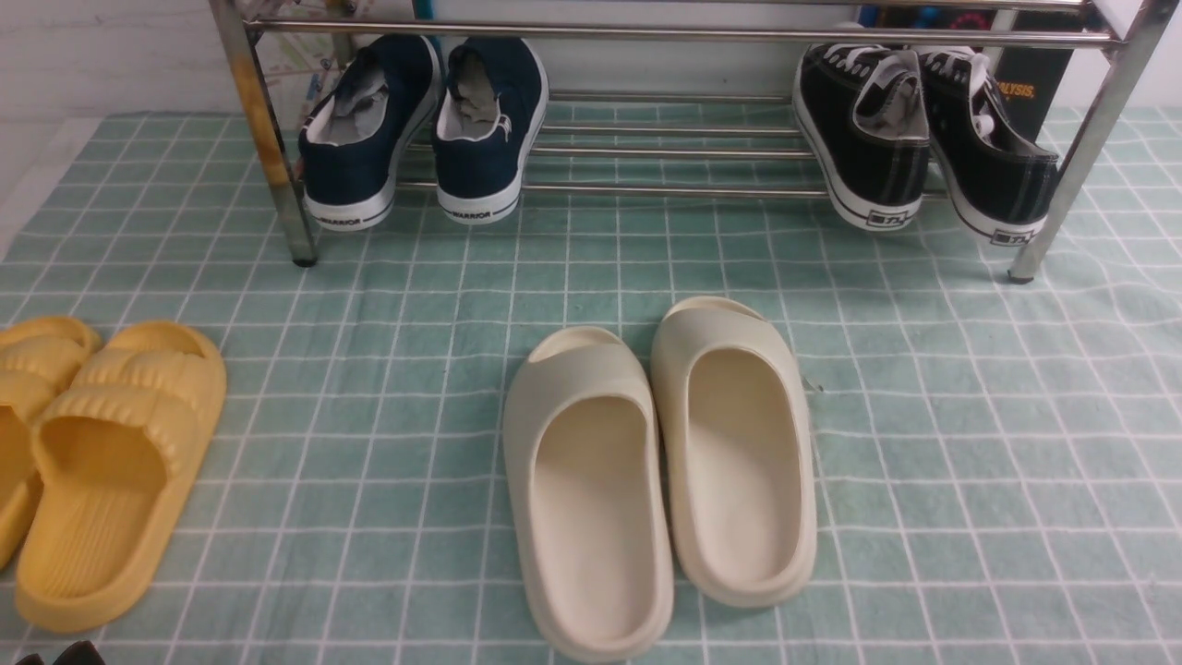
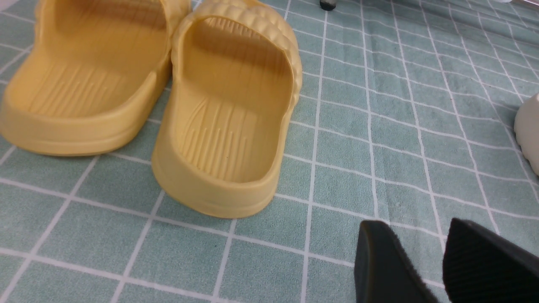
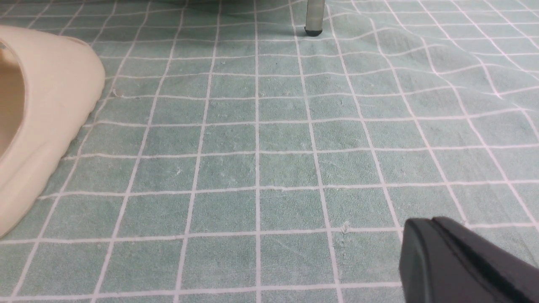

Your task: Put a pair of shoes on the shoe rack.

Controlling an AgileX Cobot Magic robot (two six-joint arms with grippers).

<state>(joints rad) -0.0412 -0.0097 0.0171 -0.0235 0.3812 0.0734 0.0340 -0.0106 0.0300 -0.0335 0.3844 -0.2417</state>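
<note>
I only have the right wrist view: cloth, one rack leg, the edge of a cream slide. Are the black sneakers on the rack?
Observer: Yes, both black sneakers rest on the lower bars of the shoe rack, at its right end, heels toward the robot.
Operator: Anything else on it?
Observer: Navy slip-ons at the left end.
Operator: And the left gripper?
Observer: The left gripper is open and empty, beside the yellow slides.
</note>
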